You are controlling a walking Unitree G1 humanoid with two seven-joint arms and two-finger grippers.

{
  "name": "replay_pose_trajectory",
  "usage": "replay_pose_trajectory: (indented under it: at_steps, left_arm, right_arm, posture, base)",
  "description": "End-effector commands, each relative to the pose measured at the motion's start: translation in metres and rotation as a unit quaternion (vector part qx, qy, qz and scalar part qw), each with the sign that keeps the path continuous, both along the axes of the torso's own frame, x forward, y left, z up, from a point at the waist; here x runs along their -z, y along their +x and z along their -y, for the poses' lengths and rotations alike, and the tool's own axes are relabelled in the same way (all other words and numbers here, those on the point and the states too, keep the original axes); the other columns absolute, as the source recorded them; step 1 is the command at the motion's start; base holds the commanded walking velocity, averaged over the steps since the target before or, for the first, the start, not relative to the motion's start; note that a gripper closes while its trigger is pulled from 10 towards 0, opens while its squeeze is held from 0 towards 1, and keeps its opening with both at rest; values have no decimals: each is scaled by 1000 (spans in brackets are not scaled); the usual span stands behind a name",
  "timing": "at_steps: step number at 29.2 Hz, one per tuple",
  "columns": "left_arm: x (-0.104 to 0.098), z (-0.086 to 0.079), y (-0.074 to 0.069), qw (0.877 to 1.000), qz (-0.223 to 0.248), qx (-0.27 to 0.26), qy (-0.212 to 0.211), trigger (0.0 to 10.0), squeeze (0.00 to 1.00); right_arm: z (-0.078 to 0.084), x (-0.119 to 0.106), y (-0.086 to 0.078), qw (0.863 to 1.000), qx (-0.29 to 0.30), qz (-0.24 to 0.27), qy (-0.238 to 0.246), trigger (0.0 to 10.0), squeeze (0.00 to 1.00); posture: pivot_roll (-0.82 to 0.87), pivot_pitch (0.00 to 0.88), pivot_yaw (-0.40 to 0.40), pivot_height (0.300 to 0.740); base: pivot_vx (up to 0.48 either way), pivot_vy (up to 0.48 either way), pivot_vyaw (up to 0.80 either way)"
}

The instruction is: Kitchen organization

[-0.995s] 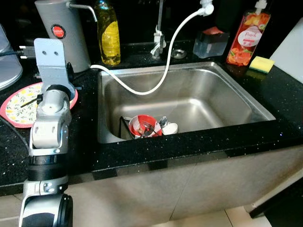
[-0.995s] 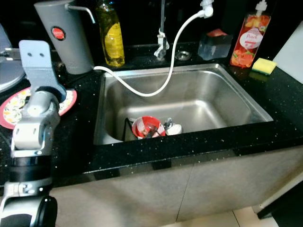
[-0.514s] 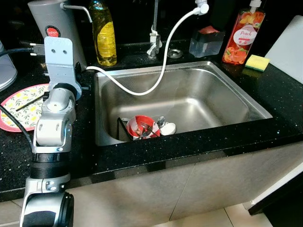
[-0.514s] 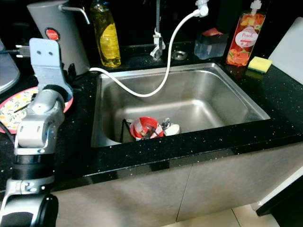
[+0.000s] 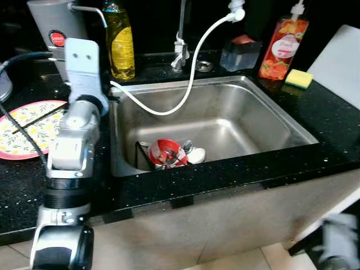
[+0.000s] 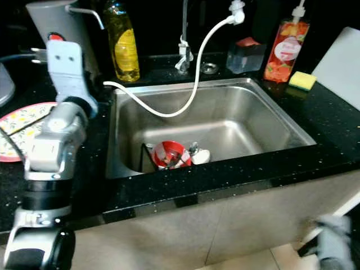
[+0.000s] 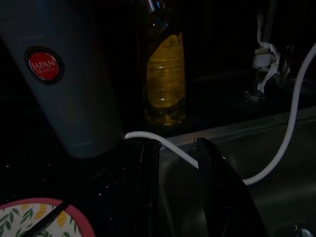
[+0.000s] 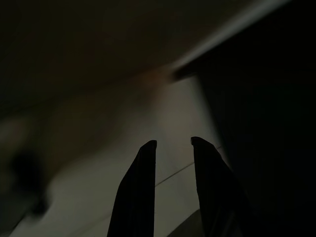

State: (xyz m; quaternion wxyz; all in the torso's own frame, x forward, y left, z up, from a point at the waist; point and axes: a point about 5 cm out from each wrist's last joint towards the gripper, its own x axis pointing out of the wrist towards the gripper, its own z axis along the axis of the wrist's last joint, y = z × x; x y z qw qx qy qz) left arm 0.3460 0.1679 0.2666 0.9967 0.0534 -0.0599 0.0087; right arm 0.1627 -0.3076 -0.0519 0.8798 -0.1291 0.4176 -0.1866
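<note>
Left wrist view: left gripper (image 7: 175,148) hovers narrowly parted and empty over the black counter (image 5: 22,174) beside the steel sink (image 5: 281,121), where a red bowl (image 5: 163,152) lies; right gripper (image 8: 173,145) moves quickly, also slightly parted.

Light falls brightly on the steel sink (image 5: 236,121) — its basin gleams with soft glare — while the wall behind the sink is near black. Low to the right of the sink a pale blur smears. Both wrist views are very dim, the right one murky and unfocused.
</note>
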Motion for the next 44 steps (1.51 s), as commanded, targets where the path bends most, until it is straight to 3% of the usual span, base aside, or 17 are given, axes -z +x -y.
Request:
replay_pose_trajectory:
  at_steps: [1, 5, 16, 17, 18, 21, 28, 35, 38, 44]
  left_arm:
    - [9, 4, -3, 1000, -19, 6, -10, 10000, 0]
    - [23, 5, -8, 999, -50, -14, -16, 10000, 0]
    - [29, 2, -13, 998, -55, -23, 5, 10000, 0]
    - [16, -4, -16, 1000, -21, 12, -2, 10000, 0]
    - [16, -4, -16, 1000, -21, 12, -2, 10000, 0]
    - [-2, -11, -23, 996, 19, 86, -7, 10000, 0]
    - [1, -14, -36, 995, 20, 103, 5, 10000, 0]
    - [10, -25, -51, 980, -9, 191, 48, 10000, 0]
    - [18, -42, -53, 983, -29, 177, 33, 10000, 0]
    - [29, -53, -58, 991, -33, 123, 31, 10000, 0]
  right_arm:
    - [-4, 7, -8, 1000, -17, -25, 8, 10000, 0]
    - [-26, 23, -19, 997, -41, -65, 30, 10000, 0]
    - [-31, 26, -20, 995, -56, -77, 31, 10000, 0]
    - [-35, 27, -18, 994, -70, -79, 30, 10000, 0]
    - [-35, 27, -18, 994, -70, -79, 30, 10000, 0]
    - [-43, 28, -16, 992, -93, -79, 31, 10000, 0]
    - [-45, 30, -19, 991, -99, -84, 32, 10000, 0]
    - [-38, 29, -21, 990, -109, -91, 22, 10000, 0]
    - [-38, 29, -22, 989, -113, -91, 19, 10000, 0]
    - [-40, 33, -31, 989, -110, -97, 23, 10000, 0]
  posture:
    - [45, 0, -11, 740]
    - [53, 0, -11, 740]
    - [53, 0, -11, 740]
    - [75, 0, -3, 740]
    - [75, 0, -3, 740]
    - [79, 0, -1, 740]
    - [85, 0, -1, 740]
    - [75, 0, -4, 740]
    - [80, 0, 7, 740]
    - [84, 0, 22, 740]
  base:
    - [0, 0, 0]
    - [0, 0, 0]
    - [0, 0, 0]
    - [0, 0, 0]
    - [0, 0, 0]
    - [0, 0, 0]
    - [0, 0, 0]
    - [0, 0, 0]
    - [0, 0, 0]
    - [0, 0, 0]
